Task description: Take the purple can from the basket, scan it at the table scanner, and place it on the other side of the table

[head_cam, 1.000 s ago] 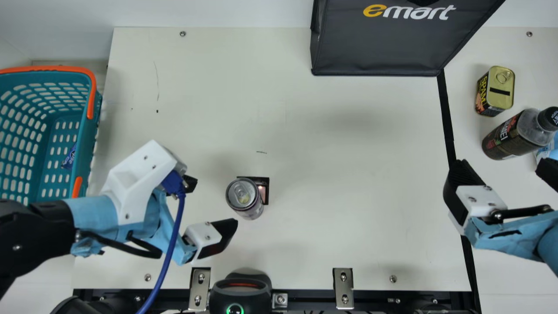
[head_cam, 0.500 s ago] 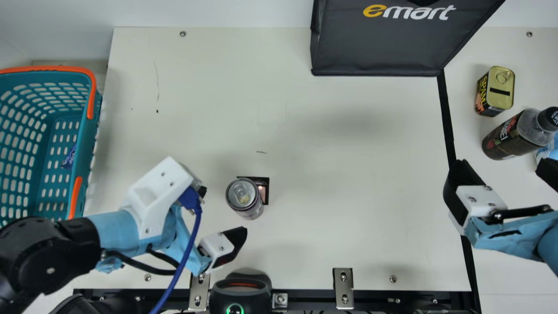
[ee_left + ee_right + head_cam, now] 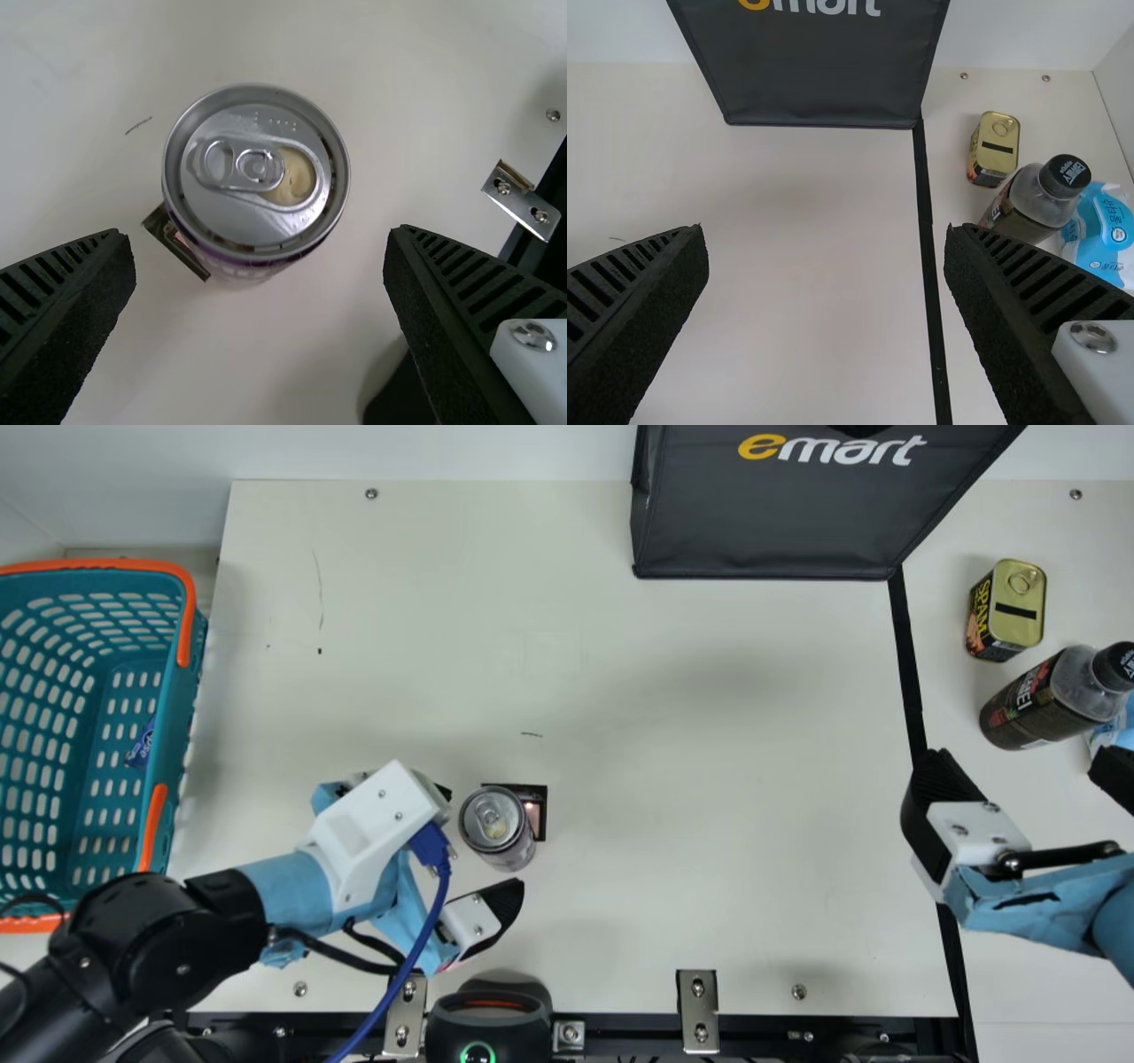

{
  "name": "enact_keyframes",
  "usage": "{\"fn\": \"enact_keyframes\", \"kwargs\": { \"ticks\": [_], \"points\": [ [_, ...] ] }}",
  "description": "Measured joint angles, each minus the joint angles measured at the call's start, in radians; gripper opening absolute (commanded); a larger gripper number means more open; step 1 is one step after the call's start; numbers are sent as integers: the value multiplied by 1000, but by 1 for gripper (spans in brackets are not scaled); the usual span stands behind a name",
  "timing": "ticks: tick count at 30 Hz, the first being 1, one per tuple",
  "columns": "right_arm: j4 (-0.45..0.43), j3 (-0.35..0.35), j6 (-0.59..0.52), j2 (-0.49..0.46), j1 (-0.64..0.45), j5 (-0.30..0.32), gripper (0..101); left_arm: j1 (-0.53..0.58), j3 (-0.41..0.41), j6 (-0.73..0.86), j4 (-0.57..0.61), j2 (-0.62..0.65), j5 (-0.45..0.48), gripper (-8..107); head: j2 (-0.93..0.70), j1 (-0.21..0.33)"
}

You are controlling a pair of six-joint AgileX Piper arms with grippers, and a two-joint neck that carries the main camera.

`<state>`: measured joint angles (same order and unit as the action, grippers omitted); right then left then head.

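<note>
At the left pincer (image 3: 485,836): spread, empty.
Just ahead of it, purple can (image 3: 493,822): upright, untouched, partly over the lit scanner window (image 3: 539,815).
Scanning step: probably at regrasp; next, advance around the purple can, then close.
Farther off, right pincer (image 3: 825,228): spread, empty.
Shift: left pincer sits nearer than before; purple can stays.

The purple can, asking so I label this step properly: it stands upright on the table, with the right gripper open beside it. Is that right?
Wrong arm: the left gripper is the one open beside the purple can, which stands upright on the table, as the main view shows.
</note>
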<state>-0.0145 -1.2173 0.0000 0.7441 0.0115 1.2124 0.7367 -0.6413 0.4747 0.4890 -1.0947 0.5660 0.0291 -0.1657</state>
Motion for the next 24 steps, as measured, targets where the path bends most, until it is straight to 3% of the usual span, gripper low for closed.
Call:
{"fn": "enact_keyframes", "kwargs": {
  "ticks": [10, 24],
  "points": [
    [0, 0, 0, 0, 0, 1, 95, -7, 14, 221, 129, -40, -57, 90, 0, 0],
    [0, 0, 0, 0, 0, 1, 95, -111, -9, 606, 375, -106, -24, -3, 2, -2]
  ]
}}
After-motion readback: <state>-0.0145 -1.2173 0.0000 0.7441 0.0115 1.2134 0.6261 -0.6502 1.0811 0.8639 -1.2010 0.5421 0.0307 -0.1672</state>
